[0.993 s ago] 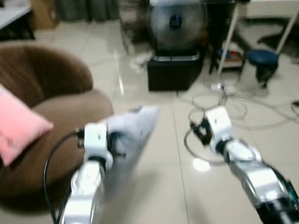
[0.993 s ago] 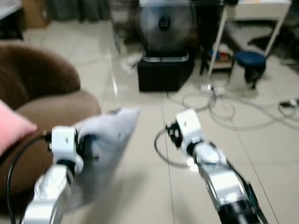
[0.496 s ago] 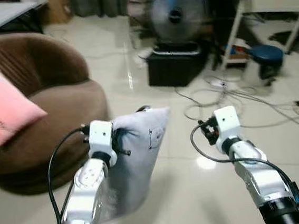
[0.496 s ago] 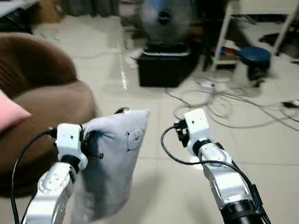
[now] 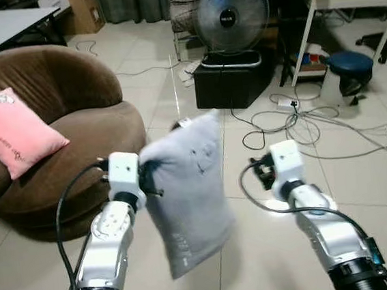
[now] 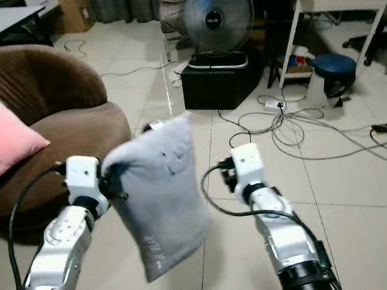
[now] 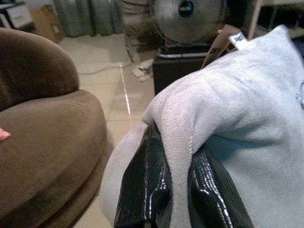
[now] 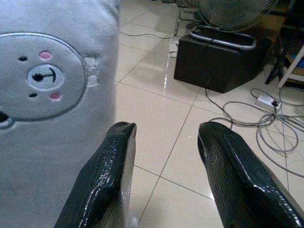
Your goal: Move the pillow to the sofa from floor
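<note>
The left gripper (image 7: 178,190) has its fingers pinched on a fold of the pillow (image 5: 187,187), hanging it clear of the floor for carrying to the sofa (image 5: 76,136). The right gripper (image 8: 166,180) is empty, fingers spread.

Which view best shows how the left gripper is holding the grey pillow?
The left wrist view: the left gripper pinches a fold of the grey pillow between its black fingers. The eye views show the pillow hanging clear of the floor, the pinch itself hidden. The right wrist view shows the pillow's embroidered bear face beside the open right gripper.
</note>
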You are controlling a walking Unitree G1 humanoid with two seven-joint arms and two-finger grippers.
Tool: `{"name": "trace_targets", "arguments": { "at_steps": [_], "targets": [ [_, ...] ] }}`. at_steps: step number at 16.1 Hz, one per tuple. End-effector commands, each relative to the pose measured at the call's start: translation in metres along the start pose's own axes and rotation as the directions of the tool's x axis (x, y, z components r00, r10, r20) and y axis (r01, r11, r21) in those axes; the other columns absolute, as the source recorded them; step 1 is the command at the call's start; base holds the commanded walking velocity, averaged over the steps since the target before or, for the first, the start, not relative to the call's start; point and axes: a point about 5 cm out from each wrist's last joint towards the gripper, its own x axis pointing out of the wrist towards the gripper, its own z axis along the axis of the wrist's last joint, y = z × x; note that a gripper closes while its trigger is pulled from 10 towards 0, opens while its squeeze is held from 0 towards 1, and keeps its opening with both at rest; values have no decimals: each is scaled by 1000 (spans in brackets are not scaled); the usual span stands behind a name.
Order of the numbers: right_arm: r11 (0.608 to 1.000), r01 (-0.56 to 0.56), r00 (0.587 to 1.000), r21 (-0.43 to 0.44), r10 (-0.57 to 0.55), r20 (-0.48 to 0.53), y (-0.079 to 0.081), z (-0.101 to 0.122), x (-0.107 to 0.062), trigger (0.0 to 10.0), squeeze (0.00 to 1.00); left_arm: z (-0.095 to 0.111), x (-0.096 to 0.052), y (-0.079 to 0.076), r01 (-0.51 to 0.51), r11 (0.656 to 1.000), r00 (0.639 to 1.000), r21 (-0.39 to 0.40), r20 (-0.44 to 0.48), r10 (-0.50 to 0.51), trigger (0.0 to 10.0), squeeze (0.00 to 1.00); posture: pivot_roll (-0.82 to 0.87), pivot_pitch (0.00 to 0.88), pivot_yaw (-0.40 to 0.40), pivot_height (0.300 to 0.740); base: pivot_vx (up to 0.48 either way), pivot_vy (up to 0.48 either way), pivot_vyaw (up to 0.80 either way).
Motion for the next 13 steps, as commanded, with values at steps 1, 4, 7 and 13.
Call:
{"name": "trace_targets", "arguments": {
  "at_steps": [1,4,7,13],
  "targets": [
    [1000,12,1000,-17,-12,3,-4,2,-1,10000,0,14,3,5,-22,1000,997,18,73,21,10000,0,49,0,64,740,0,0,0],
    [1000,9,1000,-22,-9,2,-3,1,-1,10000,0,14,2,5,-17,1000,996,21,84,15,10000,0,50,0,62,740,291,0,0],
    [999,15,1000,-30,-15,-18,-4,-1,0,10000,0,14,2,4,-12,1000,996,20,89,10,10000,0,50,0,62,740,358,0,-142],
    [999,17,1000,-41,-17,-12,-4,0,0,10000,0,13,1,4,-8,1000,996,21,91,6,10000,0,52,0,60,740,385,0,-71]
  ]
}}
